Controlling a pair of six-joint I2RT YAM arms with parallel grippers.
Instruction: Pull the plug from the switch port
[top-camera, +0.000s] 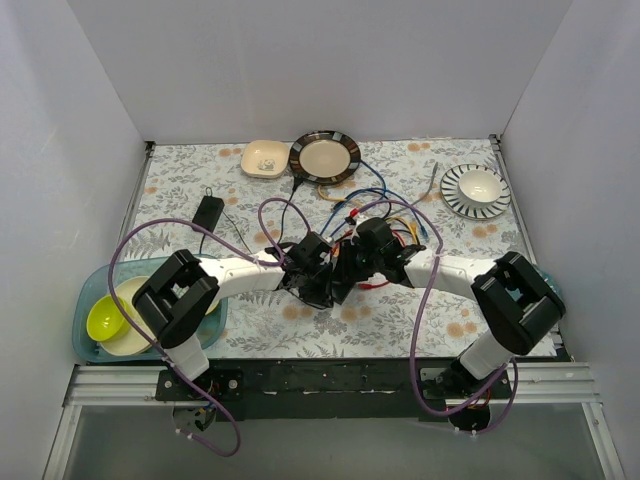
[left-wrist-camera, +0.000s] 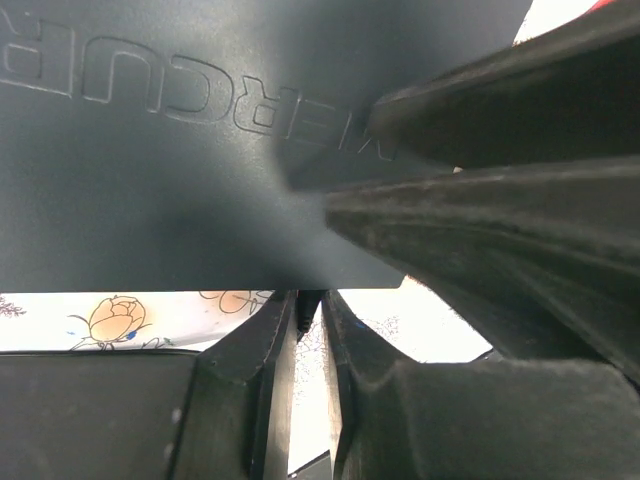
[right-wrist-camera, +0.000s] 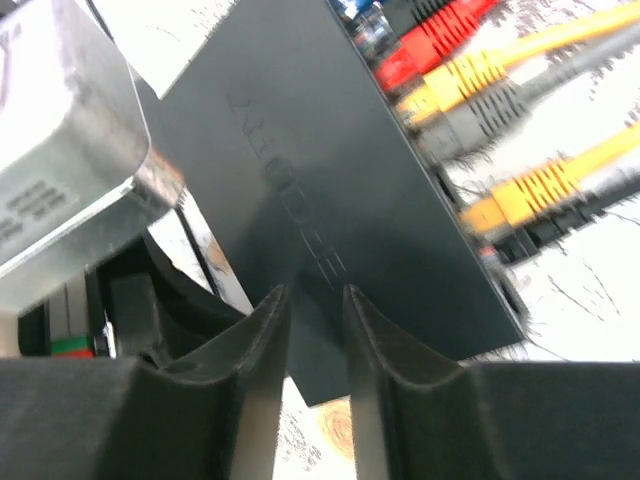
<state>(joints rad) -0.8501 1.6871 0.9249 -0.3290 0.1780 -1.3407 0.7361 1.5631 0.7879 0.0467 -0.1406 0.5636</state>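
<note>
- Right gripper (right-wrist-camera: 312, 300) sits nearest in its wrist view. Its fingers are apart with nothing between them, and it hangs just over the smooth top of the switch (right-wrist-camera: 300, 160), near a corner.
- Left gripper (left-wrist-camera: 308, 300) has its fingers almost together, with a dark ribbed thing, likely a black plug or cord, held between the tips. Its tips are at the switch's long edge (touching or just short, cannot tell).
- Switch lies mid-tabletop (top-camera: 260, 325), slightly toward the near edge, and is mostly hidden under both grippers in the top view.
- Sockets run along one long edge. Seen plugged in: 1 red plug (right-wrist-camera: 430, 45), 1 upper yellow plug (right-wrist-camera: 475, 75), 1 lower yellow plug (right-wrist-camera: 530, 190), 1 grey plug and black plugs, plus a sliver of a blue plug (right-wrist-camera: 360, 8). I cannot tell which one is meant to come out.
- Handling, as a judgement:
  - The switch looks light, stiff and slick-topped, so it will likely slide or lift with the pull unless pinned flat.
  - The plugs look small and rigid, and probably latch.
  - The cords look floppy, so grip the plug body right at the socket, not the cord, and pull straight out.
- Counts:
  - 2 arms
  - 1 switch
  - 1 black adapter (top-camera: 208, 211), toward the left edge
  - 1 cream dish (top-camera: 265, 159) and 1 dark-rimmed plate (top-camera: 324, 157) at the far edge
  - 1 striped plate (top-camera: 452, 195) holding 1 white bowl (top-camera: 480, 184), near the far right corner
  - 1 teal tray (top-camera: 85, 300) at the near left corner, holding 1 yellow-green bowl (top-camera: 104, 318)
</note>
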